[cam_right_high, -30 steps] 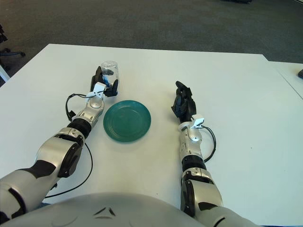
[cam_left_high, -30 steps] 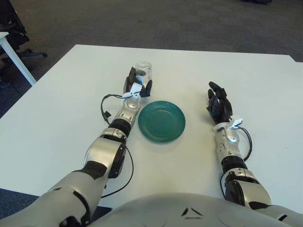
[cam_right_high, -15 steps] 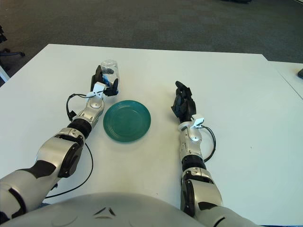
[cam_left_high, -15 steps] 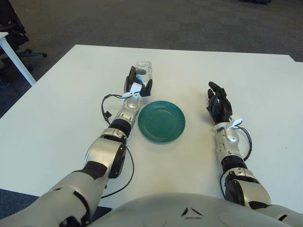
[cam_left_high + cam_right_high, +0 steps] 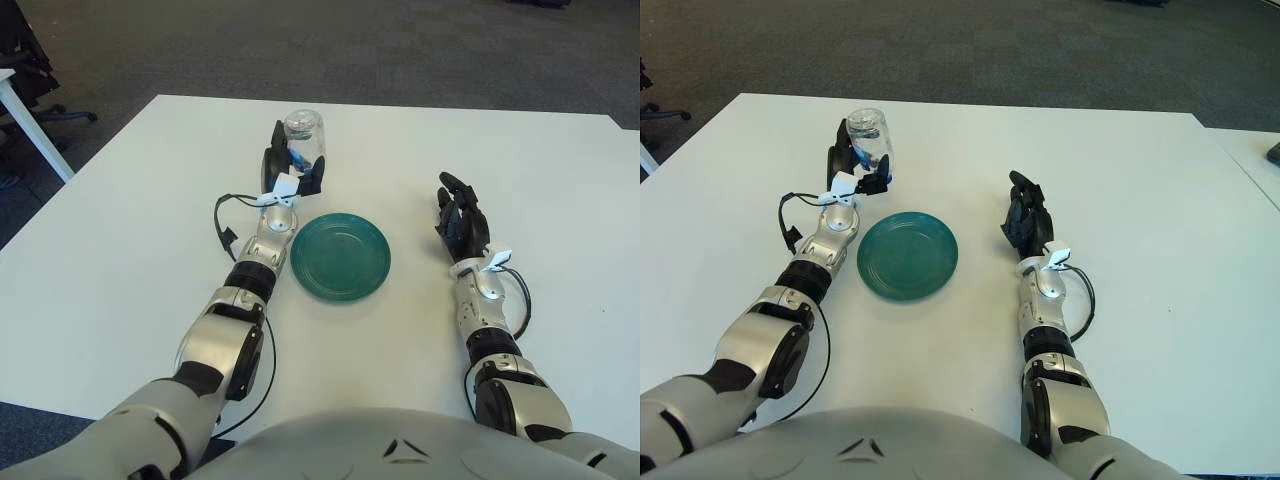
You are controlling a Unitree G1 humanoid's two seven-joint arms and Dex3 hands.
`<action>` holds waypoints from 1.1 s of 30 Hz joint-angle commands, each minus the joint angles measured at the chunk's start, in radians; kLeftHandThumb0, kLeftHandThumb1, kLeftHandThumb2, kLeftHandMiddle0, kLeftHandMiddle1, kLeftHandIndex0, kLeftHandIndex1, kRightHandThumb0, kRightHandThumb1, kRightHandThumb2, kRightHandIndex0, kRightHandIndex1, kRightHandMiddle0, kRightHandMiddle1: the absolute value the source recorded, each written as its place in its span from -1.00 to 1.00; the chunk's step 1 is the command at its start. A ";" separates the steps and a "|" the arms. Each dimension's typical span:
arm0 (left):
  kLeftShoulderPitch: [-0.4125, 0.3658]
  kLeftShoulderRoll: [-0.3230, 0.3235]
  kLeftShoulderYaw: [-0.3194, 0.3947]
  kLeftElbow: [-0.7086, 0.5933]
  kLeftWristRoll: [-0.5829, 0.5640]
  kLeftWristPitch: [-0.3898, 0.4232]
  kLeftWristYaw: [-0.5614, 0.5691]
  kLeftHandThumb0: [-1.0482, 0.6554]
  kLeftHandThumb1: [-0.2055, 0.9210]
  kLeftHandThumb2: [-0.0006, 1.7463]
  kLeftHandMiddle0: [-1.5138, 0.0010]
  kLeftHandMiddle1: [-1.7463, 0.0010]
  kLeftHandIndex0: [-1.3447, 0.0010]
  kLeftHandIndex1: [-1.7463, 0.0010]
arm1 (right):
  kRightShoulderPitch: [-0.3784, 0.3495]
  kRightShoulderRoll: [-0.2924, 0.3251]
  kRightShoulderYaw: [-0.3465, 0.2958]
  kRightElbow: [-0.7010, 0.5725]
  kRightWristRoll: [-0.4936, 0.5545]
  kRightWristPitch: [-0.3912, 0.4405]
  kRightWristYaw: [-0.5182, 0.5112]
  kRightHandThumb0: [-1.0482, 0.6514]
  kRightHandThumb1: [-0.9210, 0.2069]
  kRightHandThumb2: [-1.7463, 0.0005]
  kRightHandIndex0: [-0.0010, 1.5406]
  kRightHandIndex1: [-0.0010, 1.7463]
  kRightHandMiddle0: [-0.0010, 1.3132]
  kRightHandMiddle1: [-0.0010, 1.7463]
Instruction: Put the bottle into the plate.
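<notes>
Already the left hand [image 5: 290, 170] has its dark fingers wrapped around the lower part of the clear bottle [image 5: 303, 135], and in the left eye view the bottle stands roughly upright in that grasp, its rounded end on top and a bit of blue showing low down between the fingers. It shows beyond the green plate [image 5: 341, 257], on the plate's far-left side, with bare white table [image 5: 120, 220] between them; its base hangs clear of the table. From the held bottle the plate lies toward the robot and a little to the right, so the coming move looks like a short carry back and inward, keeping the bottle's long axis vertical so it can be stood on the plate. The right hand [image 5: 459, 222] shows to the right of the plate, well apart from it, fingers loosely curled and holding nothing.

Seen from the right eye view, the picture agrees: the left hand [image 5: 852, 170] is clasped on the bottle [image 5: 870, 137], which shows above and left of the plate [image 5: 907, 256], not over its rim. The right hand [image 5: 1027, 220] shows on the plate's other side, idle. Plainly the left hand is the one placed for this job.
</notes>
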 commanded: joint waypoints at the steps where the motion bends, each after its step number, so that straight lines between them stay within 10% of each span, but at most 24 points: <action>1: 0.123 0.000 -0.043 -0.239 0.036 0.050 -0.053 -0.33 -0.15 0.56 -0.60 -1.00 0.05 -1.00 | 0.114 0.038 -0.005 0.119 0.016 0.095 -0.011 -0.75 -1.00 0.12 -0.56 -0.99 -1.00 -0.27; 33: 0.420 0.001 -0.121 -0.537 0.029 0.099 -0.248 -0.33 -0.12 0.54 -0.61 -1.00 0.07 -1.00 | 0.116 0.045 0.019 0.122 -0.003 0.099 -0.030 -0.70 -1.00 0.06 -0.56 -0.99 -1.00 -0.28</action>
